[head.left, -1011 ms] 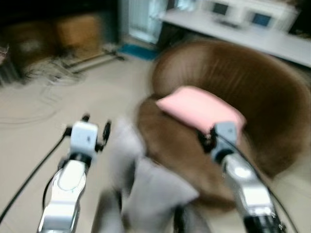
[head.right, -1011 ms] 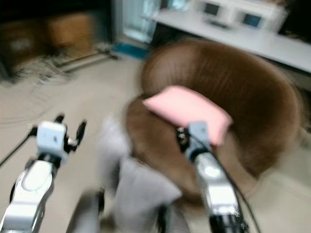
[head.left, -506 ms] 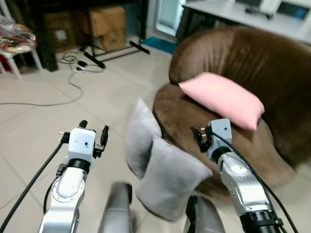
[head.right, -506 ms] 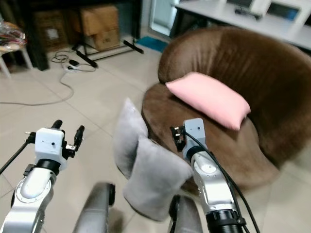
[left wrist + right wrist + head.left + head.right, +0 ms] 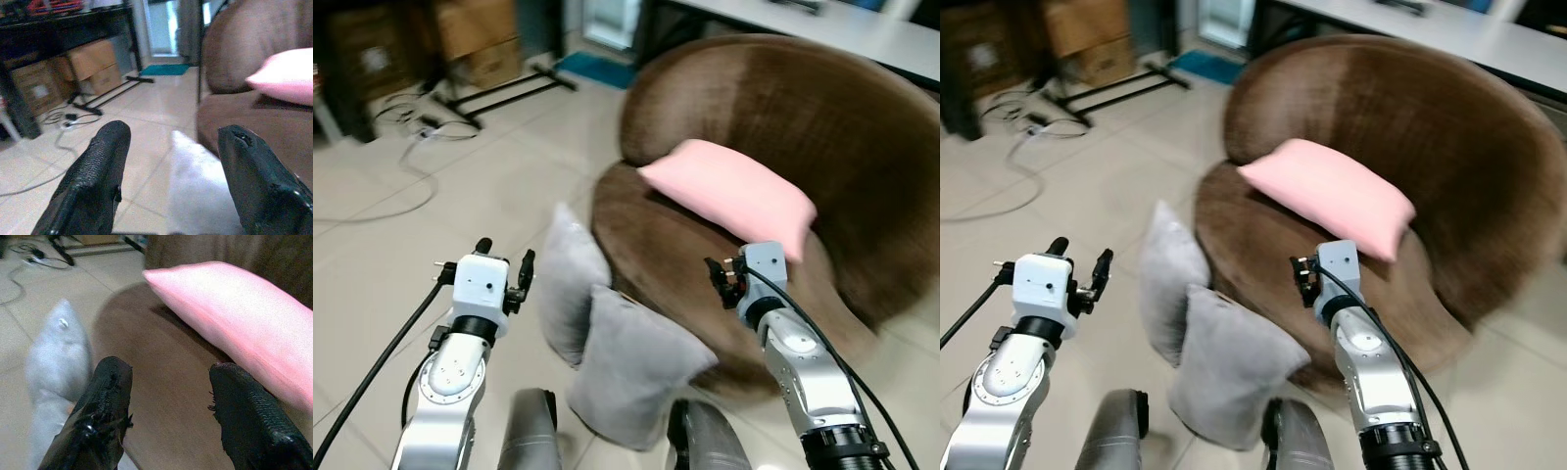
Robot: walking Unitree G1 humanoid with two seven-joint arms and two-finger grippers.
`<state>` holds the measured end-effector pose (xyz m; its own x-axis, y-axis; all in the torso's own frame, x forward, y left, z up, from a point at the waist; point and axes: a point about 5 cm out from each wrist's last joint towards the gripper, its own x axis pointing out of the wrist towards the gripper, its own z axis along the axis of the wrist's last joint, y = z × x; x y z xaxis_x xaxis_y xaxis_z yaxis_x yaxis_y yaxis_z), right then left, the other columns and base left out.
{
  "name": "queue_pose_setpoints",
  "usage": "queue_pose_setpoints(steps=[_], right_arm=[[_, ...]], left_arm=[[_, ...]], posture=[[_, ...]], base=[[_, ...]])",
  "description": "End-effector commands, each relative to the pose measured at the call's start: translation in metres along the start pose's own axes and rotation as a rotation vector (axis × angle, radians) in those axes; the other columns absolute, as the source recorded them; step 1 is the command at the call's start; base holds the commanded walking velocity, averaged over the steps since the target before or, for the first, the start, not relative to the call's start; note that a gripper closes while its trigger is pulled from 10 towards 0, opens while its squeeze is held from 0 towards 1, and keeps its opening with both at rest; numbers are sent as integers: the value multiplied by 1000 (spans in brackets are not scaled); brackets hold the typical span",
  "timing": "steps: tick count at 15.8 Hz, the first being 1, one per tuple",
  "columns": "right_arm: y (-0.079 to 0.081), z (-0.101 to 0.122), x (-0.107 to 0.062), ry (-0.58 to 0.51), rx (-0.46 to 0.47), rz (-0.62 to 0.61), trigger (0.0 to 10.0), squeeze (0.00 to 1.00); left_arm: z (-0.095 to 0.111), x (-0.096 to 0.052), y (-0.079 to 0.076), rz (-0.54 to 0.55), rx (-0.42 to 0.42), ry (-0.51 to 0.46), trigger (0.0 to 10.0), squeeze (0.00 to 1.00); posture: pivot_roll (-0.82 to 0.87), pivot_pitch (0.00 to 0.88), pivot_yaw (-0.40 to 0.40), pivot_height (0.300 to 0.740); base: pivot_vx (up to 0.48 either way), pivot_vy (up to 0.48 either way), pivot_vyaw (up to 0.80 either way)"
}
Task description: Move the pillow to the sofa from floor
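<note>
Two grey pillows stand on the tiled floor, leaning against the front of the round brown sofa (image 5: 803,108). The nearer grey pillow (image 5: 636,367) is right before me, and the second grey pillow (image 5: 566,289) stands behind it to the left. A pink pillow (image 5: 724,196) lies on the sofa seat. My left gripper (image 5: 505,257) is open above the floor, left of the grey pillows. Over the seat's front edge my right gripper (image 5: 720,274) is open and holds nothing. In the right wrist view the pink pillow (image 5: 234,318) and a grey pillow (image 5: 58,357) lie ahead of the fingers.
Cardboard boxes (image 5: 480,29) and the black legs of a stand (image 5: 499,93) are at the back left. Cables (image 5: 401,147) trail over the floor there. A white desk (image 5: 862,24) runs behind the sofa. My own legs (image 5: 529,441) are at the bottom edge.
The camera has swung, so the whole scene has shifted slightly left and nearer. Both arms keep the same raised pose, with nothing taken hold of.
</note>
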<state>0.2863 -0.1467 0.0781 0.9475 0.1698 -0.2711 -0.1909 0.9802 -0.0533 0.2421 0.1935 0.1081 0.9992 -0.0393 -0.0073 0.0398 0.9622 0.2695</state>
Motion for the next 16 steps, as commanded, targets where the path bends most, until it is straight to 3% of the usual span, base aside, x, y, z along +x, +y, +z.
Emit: queue_pose_setpoints(steps=[1,3,7,16], right_arm=[[-6,1,-1,2,-33,-17,10000,0],[-4,0,-1,4,-82,-12,10000,0],[-7,-4,0,15,-38,-46,10000,0],[2,-28,10,132,-188,15,10000,0]], left_arm=[[3,2,-2,-9,2,-10,10000,0],[2,1,-2,-5,17,-4,10000,0],[1,3,-3,-31,29,0,10000,0],[11,25,-5,-195,62,-37,10000,0]], posture=[[131,0,-110,595],[131,0,-110,595],[142,0,-76,595],[141,0,151,595]], base=[[326,0,0],[146,0,0],[0,0,0],[0,0,0]])
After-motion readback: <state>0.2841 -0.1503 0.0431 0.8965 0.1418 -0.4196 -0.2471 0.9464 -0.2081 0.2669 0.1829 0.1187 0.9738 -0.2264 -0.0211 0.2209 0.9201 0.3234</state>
